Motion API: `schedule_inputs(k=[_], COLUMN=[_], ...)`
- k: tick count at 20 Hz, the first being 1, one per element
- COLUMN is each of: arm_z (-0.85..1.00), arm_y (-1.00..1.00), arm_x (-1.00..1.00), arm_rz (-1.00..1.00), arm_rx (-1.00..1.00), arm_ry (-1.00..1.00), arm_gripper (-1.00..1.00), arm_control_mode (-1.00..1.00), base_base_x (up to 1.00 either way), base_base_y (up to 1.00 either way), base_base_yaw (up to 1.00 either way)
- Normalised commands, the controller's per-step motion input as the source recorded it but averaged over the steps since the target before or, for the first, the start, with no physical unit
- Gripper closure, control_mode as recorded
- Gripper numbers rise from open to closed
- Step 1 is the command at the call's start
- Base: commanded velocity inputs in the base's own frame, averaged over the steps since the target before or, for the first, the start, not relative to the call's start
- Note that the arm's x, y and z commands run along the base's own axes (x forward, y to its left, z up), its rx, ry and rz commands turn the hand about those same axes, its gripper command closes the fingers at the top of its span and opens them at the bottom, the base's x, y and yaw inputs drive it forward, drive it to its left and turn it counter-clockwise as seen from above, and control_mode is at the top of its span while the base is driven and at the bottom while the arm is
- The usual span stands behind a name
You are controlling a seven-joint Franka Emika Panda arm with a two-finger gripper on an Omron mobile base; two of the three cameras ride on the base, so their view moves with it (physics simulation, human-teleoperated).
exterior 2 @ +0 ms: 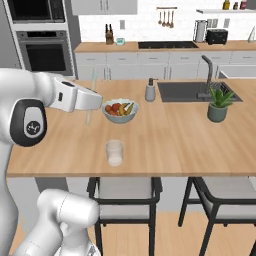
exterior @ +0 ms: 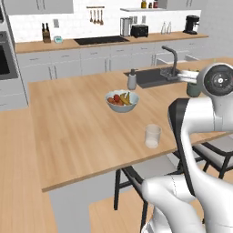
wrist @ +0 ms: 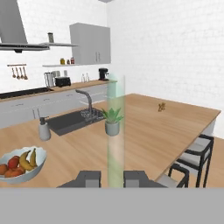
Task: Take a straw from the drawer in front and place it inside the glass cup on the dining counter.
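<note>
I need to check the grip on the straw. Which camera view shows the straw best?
The hand view: the straw rises close up as a pale green translucent stick between the two fingertips of the gripper, shut on it. The right base view shows it thin and faint beside the fruit bowl. In the left base view I cannot make it out.

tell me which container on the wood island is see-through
The glass cup, standing alone near the island's front edge. The fruit bowl, soap bottle and plant pot are all opaque.
</note>
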Motion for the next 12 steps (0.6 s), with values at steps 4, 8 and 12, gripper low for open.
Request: schedule_inputs(k=[4,8,12], arm_z=[0.00,0.00,0.00], arm_y=[0.00,0.00,0.00], arm_x=[0.00,0.00,0.00], arm_rz=[0.00,0.00,0.00], arm_rx=[0.00,0.00,0.00], arm_ry=[0.00,0.00,0.00], arm_gripper=[1.00,1.00,1.00], arm_control_mode=[1.00,1.00,1.00], base_base_x=[0.62,0.54,0.35], base_base_y=[0.02,0.00,0.00], base_base_yaw=[-0.16,-0.07,-0.02])
